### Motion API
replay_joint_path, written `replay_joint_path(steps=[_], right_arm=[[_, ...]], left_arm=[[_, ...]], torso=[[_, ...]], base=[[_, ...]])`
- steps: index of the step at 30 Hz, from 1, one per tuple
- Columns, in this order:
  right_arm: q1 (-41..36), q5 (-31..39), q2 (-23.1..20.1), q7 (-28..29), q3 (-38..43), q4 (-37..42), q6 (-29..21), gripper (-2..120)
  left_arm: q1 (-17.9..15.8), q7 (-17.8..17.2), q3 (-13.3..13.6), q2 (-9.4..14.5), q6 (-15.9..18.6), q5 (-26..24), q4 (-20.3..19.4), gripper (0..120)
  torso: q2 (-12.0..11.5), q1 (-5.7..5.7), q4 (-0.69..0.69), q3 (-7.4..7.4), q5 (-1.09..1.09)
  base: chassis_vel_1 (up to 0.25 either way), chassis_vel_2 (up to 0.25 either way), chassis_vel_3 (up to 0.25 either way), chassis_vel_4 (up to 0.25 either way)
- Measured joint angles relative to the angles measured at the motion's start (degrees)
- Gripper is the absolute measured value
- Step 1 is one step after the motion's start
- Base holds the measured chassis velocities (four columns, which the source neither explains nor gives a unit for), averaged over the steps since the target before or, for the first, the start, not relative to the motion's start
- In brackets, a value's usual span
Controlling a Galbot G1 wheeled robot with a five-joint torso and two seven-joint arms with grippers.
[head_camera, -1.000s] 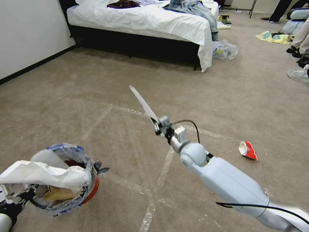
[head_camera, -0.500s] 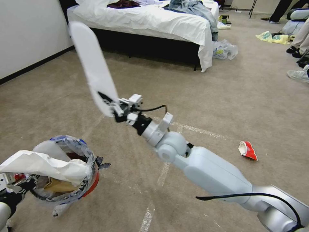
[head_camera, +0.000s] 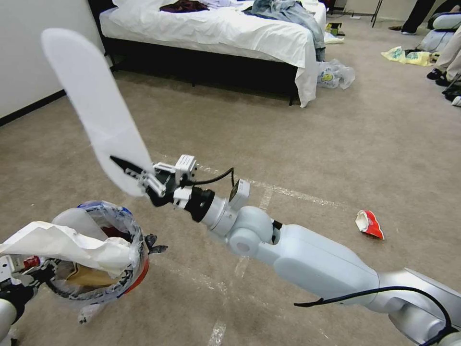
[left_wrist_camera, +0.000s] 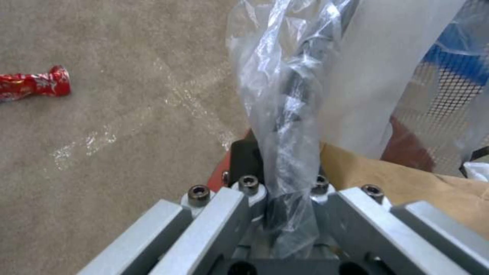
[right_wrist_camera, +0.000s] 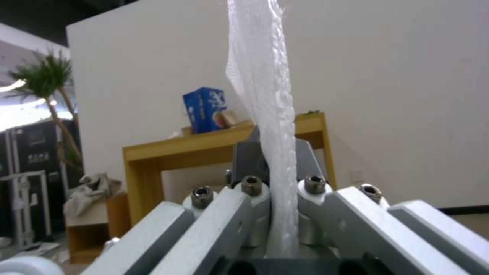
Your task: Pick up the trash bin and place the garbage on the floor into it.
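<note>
A: Two claws, both loaded? Run it big to small.

B: Floor (head_camera: 365, 144) first: beige carpet with whitish tape lines crossing under my arms. Bed (head_camera: 216, 33) at the far end, white sheets, clothes piled on top.

A: Bin?

B: Trash bin (head_camera: 137, 281) is off the floor at my lower left, red, clear liner crinkled over the rim. My left claw (left_wrist_camera: 277, 214) is clenched on the rim and liner; the wrist view shows the plastic pinched between the jaws. A white paper wrapper (head_camera: 57, 245) drapes across the opening, with a brown paper bag (head_camera: 89, 278) inside underneath.

A: Right side?

B: Right claw (head_camera: 144, 180) is up in the air, above and just to the right of the bin, arm stretched across the middle. It's clamped on the lower end of a white slipper (head_camera: 93, 108). The slipper stands up from the claw, tilted back to the left, clear of the bin.

A: Anything left down there?

B: One crushed red paper cup on the carpet at right, well apart from the bin. Left wrist also sees a crushed red can (left_wrist_camera: 33, 84) lying on the carpet.
</note>
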Motion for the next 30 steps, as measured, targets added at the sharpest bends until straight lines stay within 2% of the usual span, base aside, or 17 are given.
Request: replay_joint_path(steps=[14, 25, 30], right_arm=[[1.69, 1.25, 3.68, 0.48, -7.14, -2.17, 0.67, 0], [0.79, -0.83, 6.49, 0.34, -11.77, -6.94, 2.07, 0], [-0.44, -2.2, 8.59, -0.76, -12.88, -12.04, 3.3, 0]], left_arm=[[1.13, -0.1, -0.63, -1.11, -0.03, -0.1, -0.83, 1], [1.44, -0.11, -0.83, -2.07, -0.04, -0.41, -2.0, 1], [2.13, -0.12, -1.21, -2.12, -0.04, -1.04, -3.0, 1]], torso=[[0.01, 0.0, 0.0, 0.0, 0.0], [0.0, 0.0, 0.0, 0.0, 0.0], [0.01, 0.0, 0.0, 0.0, 0.0]], base=[[0.0, 0.0, 0.0, 0.0], [0.0, 0.0, 0.0, 0.0], [0.0, 0.0, 0.0, 0.0]])
